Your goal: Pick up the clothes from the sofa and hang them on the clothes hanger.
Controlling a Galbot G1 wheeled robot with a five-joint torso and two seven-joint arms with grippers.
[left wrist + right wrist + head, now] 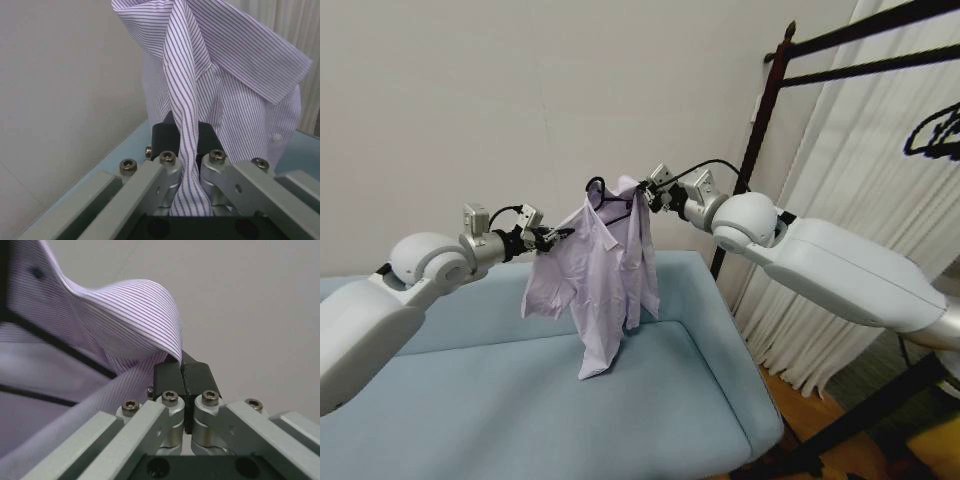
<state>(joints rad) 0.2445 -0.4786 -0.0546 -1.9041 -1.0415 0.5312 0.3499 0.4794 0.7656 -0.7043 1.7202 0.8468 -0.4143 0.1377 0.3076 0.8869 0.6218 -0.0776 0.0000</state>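
Note:
A pale purple striped shirt [605, 275] hangs in the air above the light blue sofa [520, 400], stretched between my two grippers, with a black hanger [610, 197] in its collar. My left gripper [552, 237] is shut on the shirt's left shoulder edge; in the left wrist view a fold of the striped cloth [187, 145] runs between the black pads [165, 137]. Over at the shirt's right shoulder, my right gripper [648, 190] is shut too, the shirt's edge [135, 335] pinched at its pads [197, 377].
A dark clothes rack [770, 120] with horizontal bars stands at the right, in front of white curtains [850, 200]. Another black hanger [935, 135] hangs on it at the far right. A plain wall is behind the sofa. Wooden floor shows at the lower right.

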